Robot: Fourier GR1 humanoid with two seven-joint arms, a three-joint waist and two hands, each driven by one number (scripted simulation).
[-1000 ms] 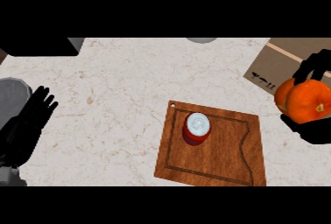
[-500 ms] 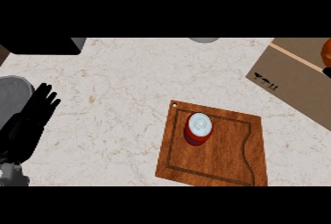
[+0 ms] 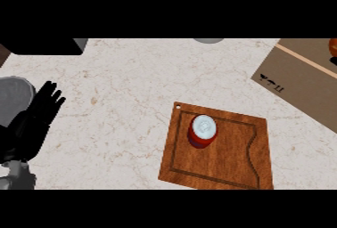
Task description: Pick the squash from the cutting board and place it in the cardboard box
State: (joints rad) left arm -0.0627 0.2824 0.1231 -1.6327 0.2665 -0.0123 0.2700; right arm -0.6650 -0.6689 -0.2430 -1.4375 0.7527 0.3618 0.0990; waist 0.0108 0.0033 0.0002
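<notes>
Only an orange sliver of the squash point(image 3: 333, 45) shows, at the right edge over the far part of the cardboard box point(image 3: 299, 84). A dark sliver just below it may be my right hand point(image 3: 334, 60); too little shows to tell more. The wooden cutting board point(image 3: 230, 167) lies at the lower middle right, and a red can with a white lid point(image 3: 203, 131) stands on it. My left hand point(image 3: 36, 122) rests open at the left edge, fingers pointing up, far from the board.
A dark block point(image 3: 39, 46) sits at the far left corner and a grey object point(image 3: 209, 40) at the far middle edge. A grey rounded shape point(image 3: 13, 95) lies beside my left hand. Pale marble counter point(image 3: 125, 89) spreads between my left hand and the board.
A second ago my right hand held the squash near the box's near corner. It has carried it up and right, almost out of view. The left hand shifted slightly.
</notes>
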